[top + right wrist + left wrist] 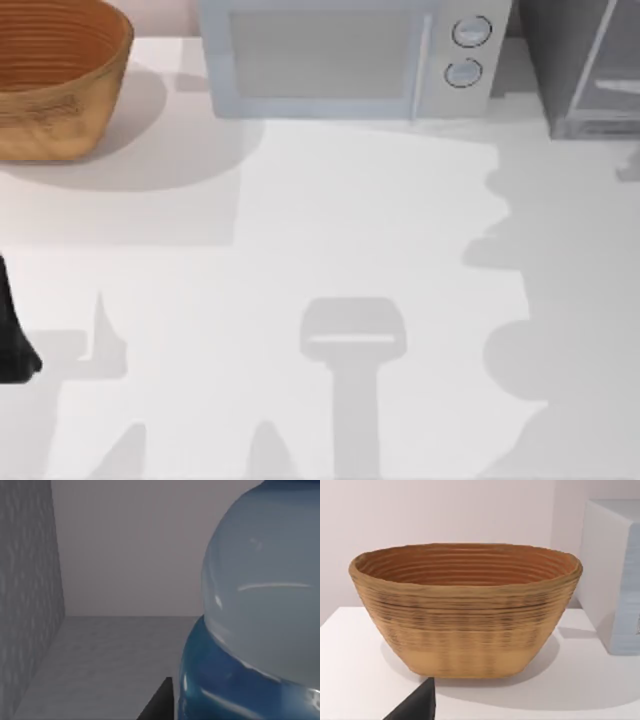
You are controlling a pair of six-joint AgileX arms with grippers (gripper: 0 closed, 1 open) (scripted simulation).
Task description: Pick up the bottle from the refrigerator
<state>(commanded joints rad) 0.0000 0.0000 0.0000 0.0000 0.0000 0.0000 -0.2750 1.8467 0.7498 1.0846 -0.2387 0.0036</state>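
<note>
The fridge sat at the table's far right corner, next to the microwave, and a wicker basket stood at the far left. From the right wrist camera, the bottle was right up close inside the fridge, standing on its grey floor with the speckled side wall well apart from it and the plain back wall behind. You could see the whitish rounded body above and the blue label band below. A dark finger sat just beside the label; couldn't tell whether the right gripper was clamped on the bottle or loose. The left arm was parked at the table's left edge, its camera facing the basket, a dark finger tip poking in. Couldn't tell its grip state either.
</note>
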